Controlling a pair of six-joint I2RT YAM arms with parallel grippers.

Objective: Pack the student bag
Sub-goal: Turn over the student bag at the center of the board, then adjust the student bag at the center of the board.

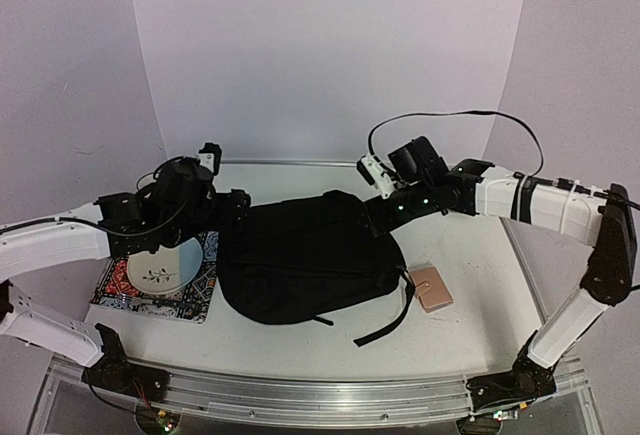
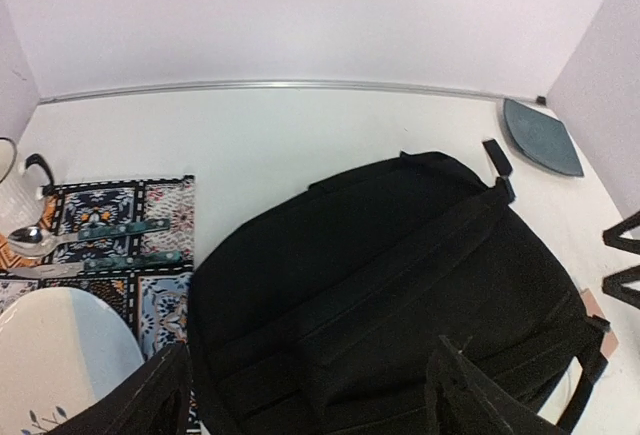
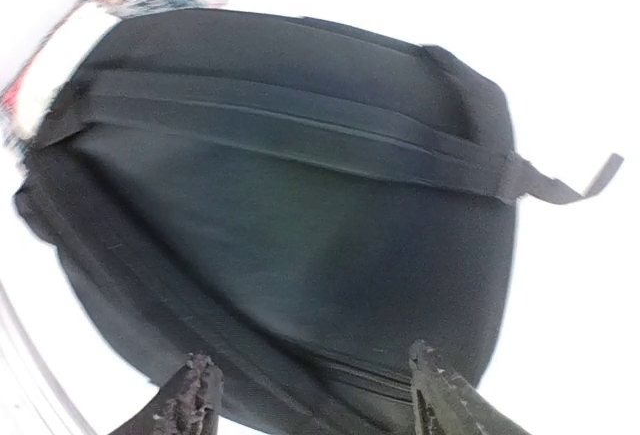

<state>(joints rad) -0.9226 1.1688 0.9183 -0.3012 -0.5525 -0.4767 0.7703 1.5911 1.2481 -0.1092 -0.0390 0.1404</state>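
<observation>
The student bag (image 1: 310, 260) is a large black backpack lying flat and zipped in the middle of the table, with a loose strap (image 1: 385, 327) trailing toward the front. My left gripper (image 1: 233, 207) hovers at the bag's left end. In the left wrist view its fingers (image 2: 150, 400) stand wide apart over the black fabric (image 2: 380, 275), holding nothing. My right gripper (image 1: 378, 211) is at the bag's far right corner. Seen from the right wrist, it (image 3: 315, 395) is open above the bag (image 3: 280, 205), with nothing between its fingers.
A patterned placemat (image 1: 205, 285) at the left carries a white plate (image 1: 165, 265), cutlery (image 2: 120, 245) and a white mug (image 2: 12, 180). A small tan flat item (image 1: 433, 288) lies right of the bag. A dark blue-grey tray (image 2: 540, 135) sits at the back wall.
</observation>
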